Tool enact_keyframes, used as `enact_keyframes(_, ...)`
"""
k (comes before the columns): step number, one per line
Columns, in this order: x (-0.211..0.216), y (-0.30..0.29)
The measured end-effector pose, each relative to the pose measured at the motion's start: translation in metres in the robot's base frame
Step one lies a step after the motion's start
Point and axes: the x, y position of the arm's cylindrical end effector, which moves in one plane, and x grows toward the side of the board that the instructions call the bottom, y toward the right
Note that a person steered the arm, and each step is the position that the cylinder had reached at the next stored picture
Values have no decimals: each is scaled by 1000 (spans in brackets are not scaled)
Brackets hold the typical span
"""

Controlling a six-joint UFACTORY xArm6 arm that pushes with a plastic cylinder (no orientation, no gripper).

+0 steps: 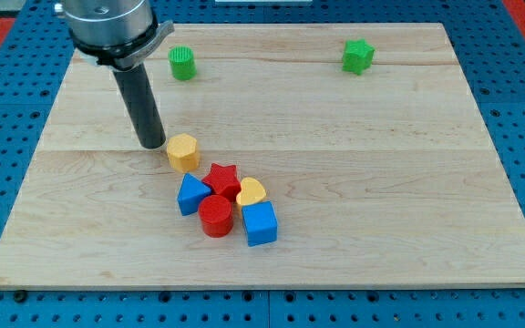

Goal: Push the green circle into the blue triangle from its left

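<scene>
**Tip beside the yellow block, green circle far off**

Nearest you, at the view's bottom of the pale wooden board (pixel 427 182), sits a tight cluster: a blue cube (pixel 260 223), a red cylinder (pixel 215 217), the blue triangle block (pixel 190 194), a yellow heart-shaped block (pixel 252 191) and a red star block (pixel 222 179), all touching or just beside one another. Just beyond them lies a yellow hexagonal block (pixel 183 152). My tip (pixel 152 145) rests on the board just to the view's left of that yellow block. There are no fingers to report: the arm ends in a plain dark rod. Farthest away, near the view's top, the green circle block (pixel 182 63) stands well apart from the triangle, and a green star block (pixel 357 56) lies toward the view's right.
</scene>
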Motion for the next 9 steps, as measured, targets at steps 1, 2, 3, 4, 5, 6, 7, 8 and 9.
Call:
enact_keyframes(1,3,36)
enact_keyframes(2,22,52)
enact_keyframes(3,24,55)
enact_keyframes(4,-37,71)
enact_keyframes(5,-103,74)
enact_keyframes(6,-159,75)
enact_keyframes(7,-177,55)
enact_keyframes(8,-160,19)
enact_keyframes(9,-137,1)
